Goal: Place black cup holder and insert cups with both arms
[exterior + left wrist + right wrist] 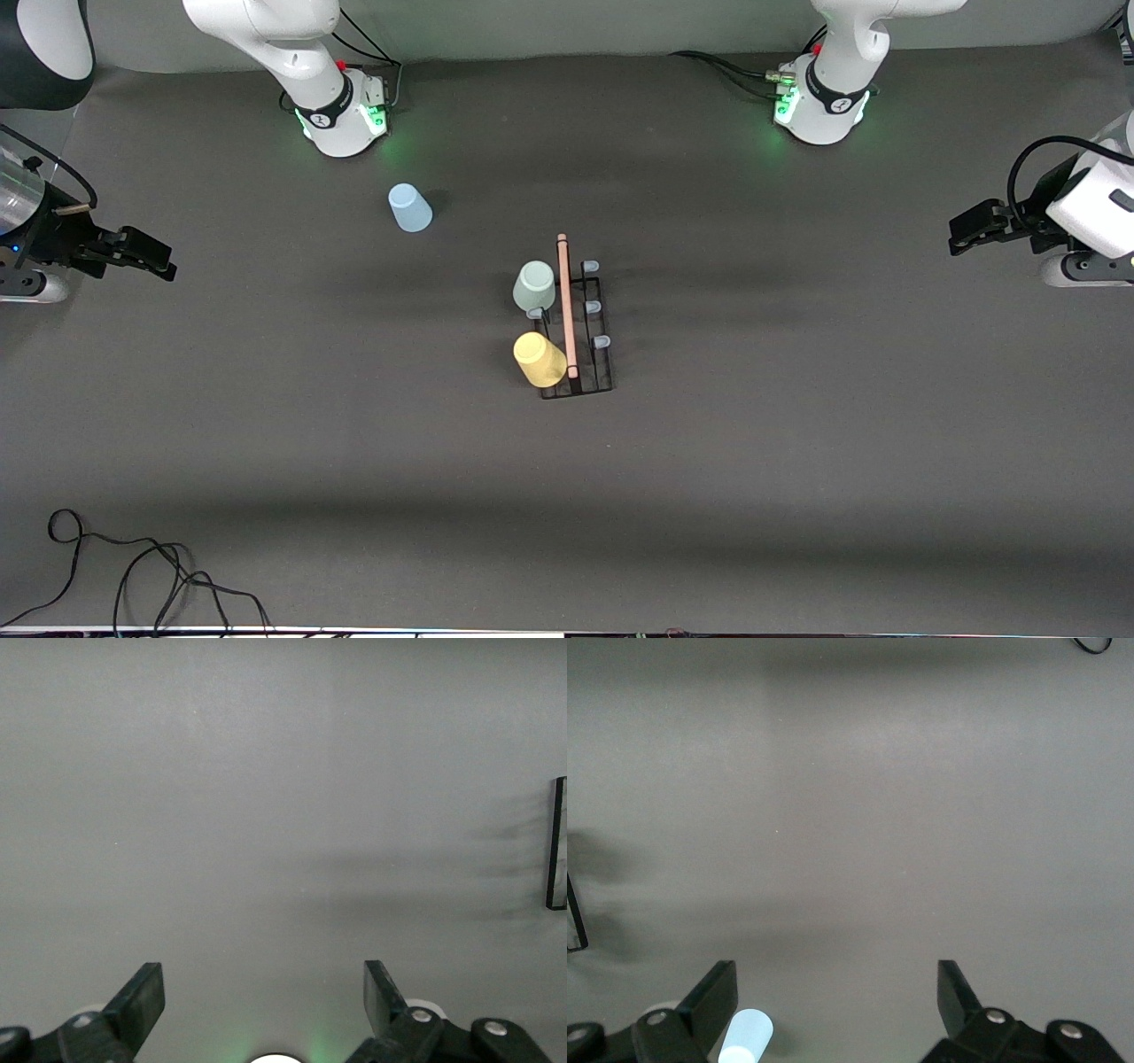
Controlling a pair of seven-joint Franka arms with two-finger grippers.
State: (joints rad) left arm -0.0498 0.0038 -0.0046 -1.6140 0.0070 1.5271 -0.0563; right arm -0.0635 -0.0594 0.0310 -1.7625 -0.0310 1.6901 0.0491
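Observation:
The black cup holder [592,368] stands mid-table with its wooden rod handle [567,306] on top. A pale green cup [534,285] and a yellow cup [539,359] sit upturned on pegs along the side toward the right arm. The other side's three blue-tipped pegs [594,307] are bare. A light blue cup [409,207] rests alone on the table near the right arm's base and also shows by the right gripper's finger [747,1036]. My right gripper [152,257] [837,992] hangs open at its end of the table. My left gripper [964,232] [264,992] hangs open at the other end.
Loose black cables [133,567] lie at the table's front corner toward the right arm's end. The two green-lit arm bases [350,111] [819,106] stand along the back edge. An edge of the rack [556,846] shows in the left wrist view.

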